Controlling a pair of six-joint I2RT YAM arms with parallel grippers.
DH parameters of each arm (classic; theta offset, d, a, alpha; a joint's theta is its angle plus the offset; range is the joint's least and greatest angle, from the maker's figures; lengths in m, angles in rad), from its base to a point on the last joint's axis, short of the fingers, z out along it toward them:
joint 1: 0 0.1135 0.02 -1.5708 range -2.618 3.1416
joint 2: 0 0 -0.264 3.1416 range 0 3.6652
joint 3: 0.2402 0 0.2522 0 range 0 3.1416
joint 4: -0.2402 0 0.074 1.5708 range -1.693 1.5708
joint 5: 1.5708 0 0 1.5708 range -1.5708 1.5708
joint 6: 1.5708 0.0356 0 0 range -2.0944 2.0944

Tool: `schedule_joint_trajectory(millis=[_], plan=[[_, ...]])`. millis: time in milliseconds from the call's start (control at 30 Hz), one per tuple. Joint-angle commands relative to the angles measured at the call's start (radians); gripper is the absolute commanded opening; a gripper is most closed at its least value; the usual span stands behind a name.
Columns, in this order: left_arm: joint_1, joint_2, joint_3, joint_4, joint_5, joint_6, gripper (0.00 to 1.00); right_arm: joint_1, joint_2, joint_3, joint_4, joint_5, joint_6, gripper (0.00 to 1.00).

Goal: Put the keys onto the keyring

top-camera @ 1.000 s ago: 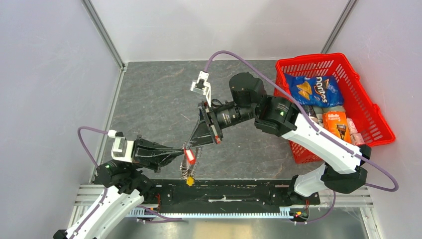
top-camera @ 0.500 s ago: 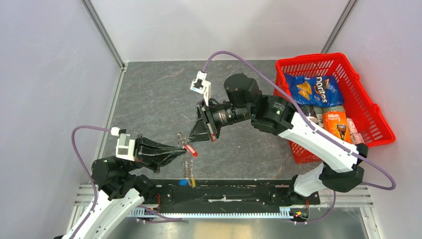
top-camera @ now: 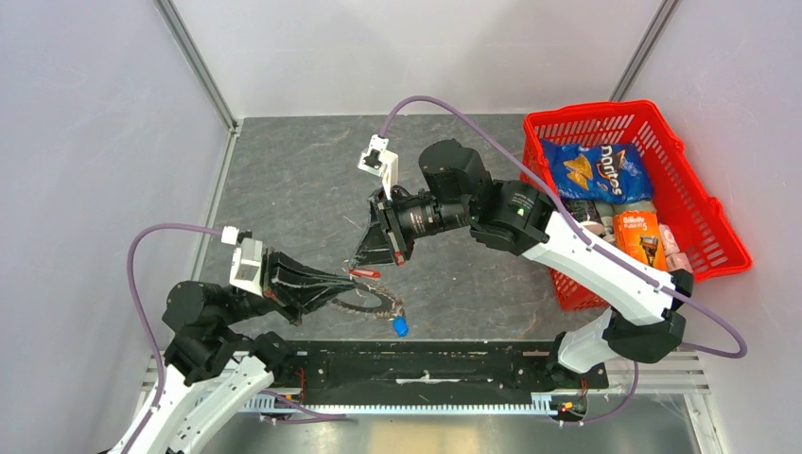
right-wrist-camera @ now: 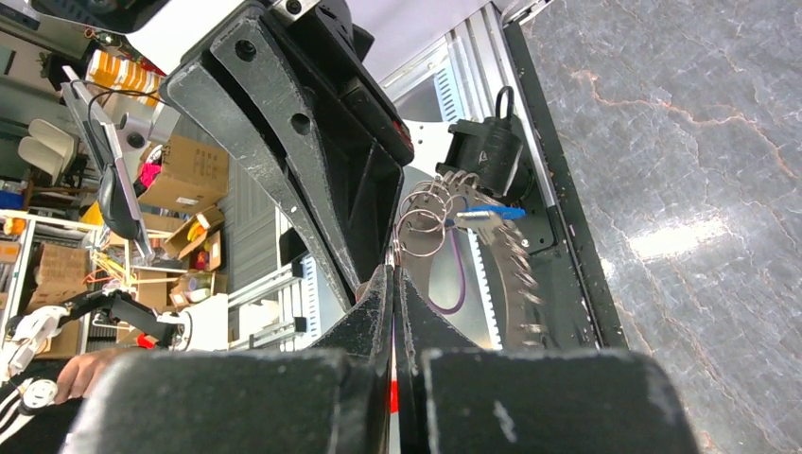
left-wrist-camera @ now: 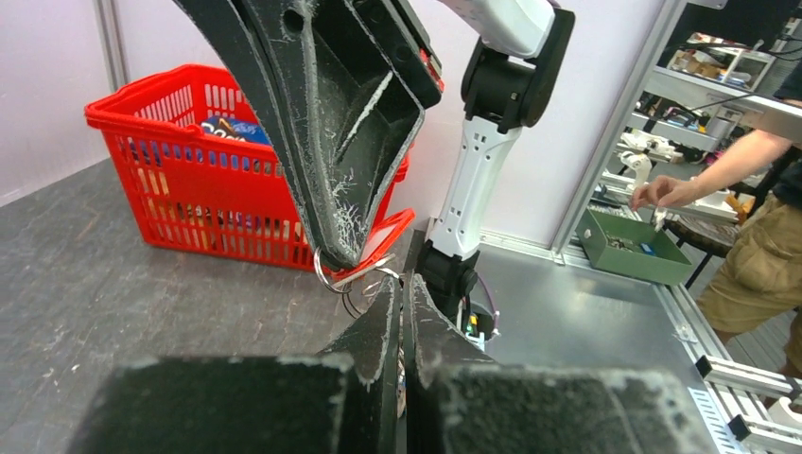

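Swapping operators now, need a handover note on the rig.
Left gripper: shut on the keyring at its rim, as far as visible.
Right gripper: shut on the red-tagged key, tips nearly meeting the left's.
Done: blue-tagged key appears to hang from the keyring by small wire rings.
Left: get the red-tagged key on; no other loose keys in view.

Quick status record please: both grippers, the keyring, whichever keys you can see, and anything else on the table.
left gripper: shut on the keyring's rim
right gripper: shut on the red-tagged key
keyring: roughly flat seen from above, near the front edge
blue-tagged key: at the ring's near right side; attachment unclear
red basket: far right, holding packaged goods
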Motion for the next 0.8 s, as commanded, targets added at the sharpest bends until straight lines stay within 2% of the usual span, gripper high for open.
schedule_joint_trajectory(millis=[0, 267, 467, 767], plan=[[0.002, 0.016, 0.105, -0.076, -0.087, 0.069, 0.02, 0.007, -0.013, -0.017, -0.017, 0.02, -0.058, 0.0], [0.002, 0.031, 0.176, -0.184, -0.143, 0.081, 0.02, 0.007, -0.073, -0.071, -0.004, 0.007, -0.108, 0.0], [0.002, 0.05, 0.19, -0.196, -0.152, 0.076, 0.02, 0.007, -0.11, -0.108, 0.044, -0.052, -0.109, 0.0], [0.002, 0.079, 0.195, -0.19, -0.118, 0.056, 0.02, 0.007, -0.137, -0.109, 0.059, -0.046, -0.107, 0.0]])
